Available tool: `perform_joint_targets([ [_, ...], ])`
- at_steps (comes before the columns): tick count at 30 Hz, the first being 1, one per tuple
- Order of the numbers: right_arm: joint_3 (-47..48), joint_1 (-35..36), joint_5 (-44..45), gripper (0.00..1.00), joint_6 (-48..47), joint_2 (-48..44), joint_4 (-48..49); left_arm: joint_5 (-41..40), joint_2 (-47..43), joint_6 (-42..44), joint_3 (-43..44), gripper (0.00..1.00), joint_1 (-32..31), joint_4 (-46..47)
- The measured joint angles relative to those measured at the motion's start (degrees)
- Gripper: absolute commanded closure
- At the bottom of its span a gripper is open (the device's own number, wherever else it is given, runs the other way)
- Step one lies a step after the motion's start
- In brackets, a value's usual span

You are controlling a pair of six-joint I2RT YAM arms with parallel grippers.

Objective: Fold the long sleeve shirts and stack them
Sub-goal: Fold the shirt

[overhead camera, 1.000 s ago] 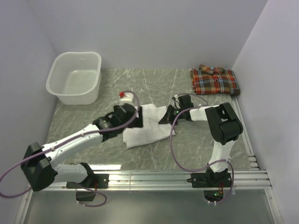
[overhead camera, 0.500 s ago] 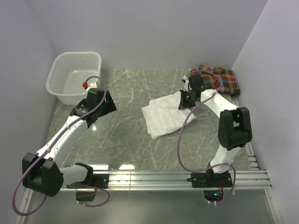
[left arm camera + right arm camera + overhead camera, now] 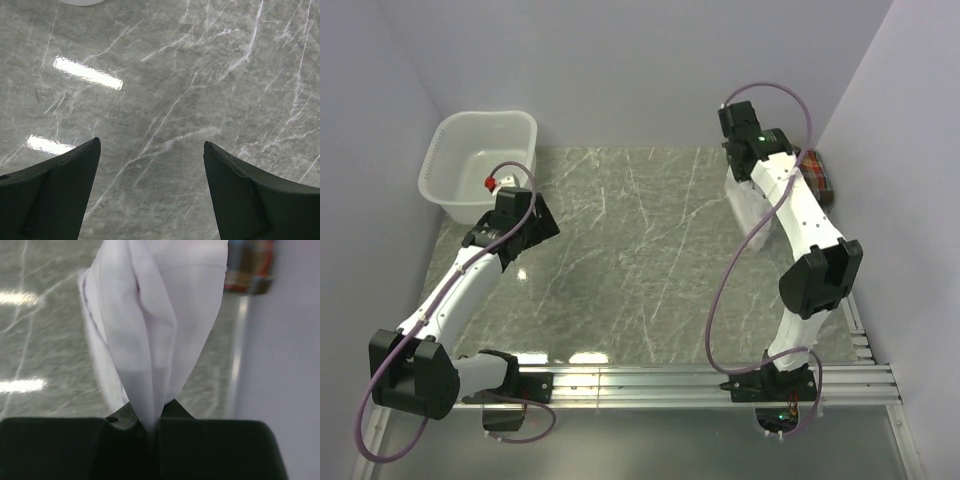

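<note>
Since it likely belongs atop the plaid shirt (image 3: 817, 178), the white shirt (image 3: 748, 200) hangs beside it from the pinching right hand (image 3: 150, 427); left hand (image 3: 150, 144) gapes empty.

You're seeing the plain white shirt (image 3: 745, 200) hanging bunched in long creases, with the right gripper (image 3: 150, 426) pinching one edge above the counter's (image 3: 620, 250) far right corner. The red-orange plaid shirt (image 3: 819, 178) is lying folded in that corner, mostly hidden.
</note>
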Motion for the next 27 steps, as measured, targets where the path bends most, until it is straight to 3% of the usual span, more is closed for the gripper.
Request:
perform_joint_targets([
  [3, 5.77, 4.44, 10.36, 1.00, -2.60, 1.55, -1.60, 0.92, -0.02, 0.02, 0.00, 0.11, 0.83, 0.00],
  [10, 5.44, 15.08, 25.05, 1.00, -3.06, 13.55, -3.06, 2.86, -0.50, 0.00, -0.96, 0.12, 2.86, -0.04],
  [18, 4.26, 23.91, 32.13, 1.00, 4.85, 36.94, -7.87, 3.54, -1.33, -0.02, -1.20, 0.13, 3.69, 0.09],
  [27, 5.31, 35.78, 33.44, 0.97, 7.23, 38.51, -9.68, 4.11, -1.49, -0.31, -1.73, 0.13, 5.07, 0.15],
])
